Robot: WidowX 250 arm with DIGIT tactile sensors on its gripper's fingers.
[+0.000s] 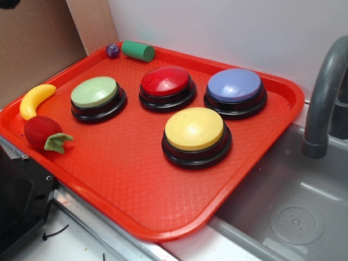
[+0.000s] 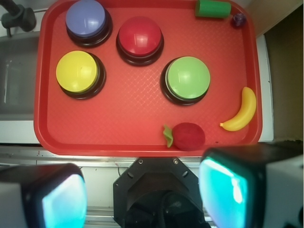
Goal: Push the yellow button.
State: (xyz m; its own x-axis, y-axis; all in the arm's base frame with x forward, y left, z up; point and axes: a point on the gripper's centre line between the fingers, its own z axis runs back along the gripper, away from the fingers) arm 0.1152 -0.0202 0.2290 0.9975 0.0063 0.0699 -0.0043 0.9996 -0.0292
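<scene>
The yellow button [image 1: 194,129] has a pale-yellow dome on a black round base. It sits on the red tray [image 1: 125,174], near its right front part. In the wrist view the yellow button [image 2: 77,71] is at the left of the tray [image 2: 118,128]. My gripper [image 2: 142,194] is open and empty, high above the counter in front of the tray. Its two fingers [image 2: 223,190] stand wide apart at the bottom of the wrist view. The gripper does not show in the exterior view.
On the tray are also a green button [image 1: 94,92], a red button [image 1: 165,81], a blue button [image 1: 234,85], a toy banana [image 1: 35,99], a red plush strawberry [image 1: 43,132], a green cylinder [image 1: 137,50] and a small purple ball [image 1: 112,50]. A sink [image 1: 293,217] with a grey faucet [image 1: 323,98] lies right.
</scene>
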